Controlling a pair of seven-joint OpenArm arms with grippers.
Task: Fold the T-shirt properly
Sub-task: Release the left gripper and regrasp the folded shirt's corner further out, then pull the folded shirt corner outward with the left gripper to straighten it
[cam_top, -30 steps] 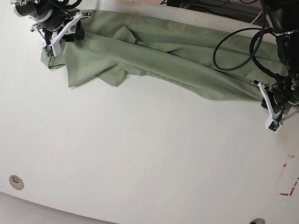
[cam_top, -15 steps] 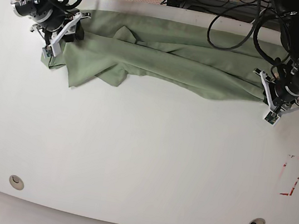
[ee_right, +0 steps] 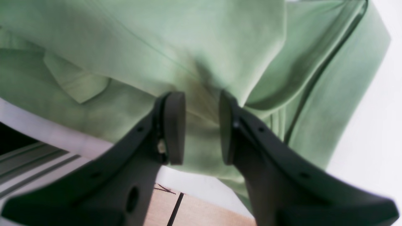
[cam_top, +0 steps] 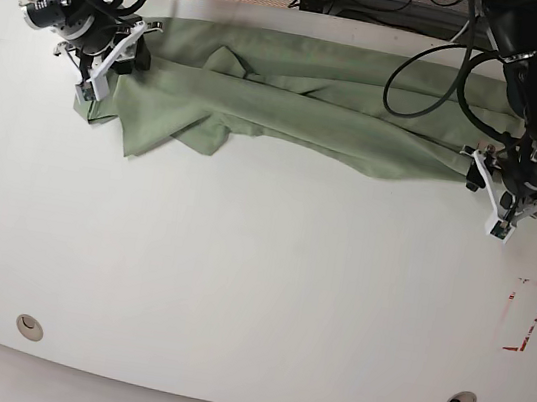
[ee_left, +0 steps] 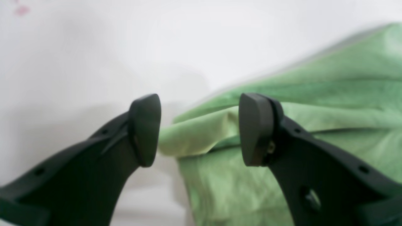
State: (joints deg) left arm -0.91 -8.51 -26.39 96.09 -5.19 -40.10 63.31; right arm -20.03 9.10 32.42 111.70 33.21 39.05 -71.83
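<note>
Above the T-shirt's (cam_top: 311, 116) end, left gripper (ee_left: 200, 130) (fingers parted), angled downward.

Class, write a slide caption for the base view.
Two grippers, left and right, at opposite ends of a loosely folded green T-shirt.

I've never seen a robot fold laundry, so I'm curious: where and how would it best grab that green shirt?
Probably the shirt's near edge, beside the left gripper, from the table's open side: a folded corner juts out there between the spread fingers, ready to pinch.
</note>
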